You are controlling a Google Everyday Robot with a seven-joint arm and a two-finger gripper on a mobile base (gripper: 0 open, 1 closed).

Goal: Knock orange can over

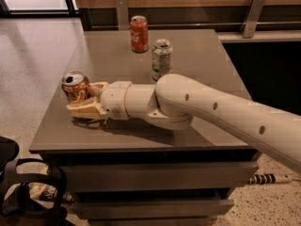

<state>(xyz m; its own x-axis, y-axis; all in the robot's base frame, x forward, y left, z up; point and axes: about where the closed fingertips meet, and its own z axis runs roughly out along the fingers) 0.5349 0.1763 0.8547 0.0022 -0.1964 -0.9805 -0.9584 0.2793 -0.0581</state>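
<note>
The orange can [75, 85], golden-tan with a silver top, stands upright near the left edge of the grey table [113, 55]. My gripper [83, 99] reaches in low from the right and sits right against the can's right and front side. Its tan fingers [85, 110] are closed on the can: one lies low in front of the can's base, the other beside it. The can's lower right part is hidden by the gripper. The white arm [197, 107] lies across the table's front half.
A red-orange can with white script [138, 33] stands at the back middle of the table. A white-and-green can [162, 58] stands just behind my arm. The table's left edge [51, 112] is close to the orange can. A dark bag [28, 192] lies on the floor at lower left.
</note>
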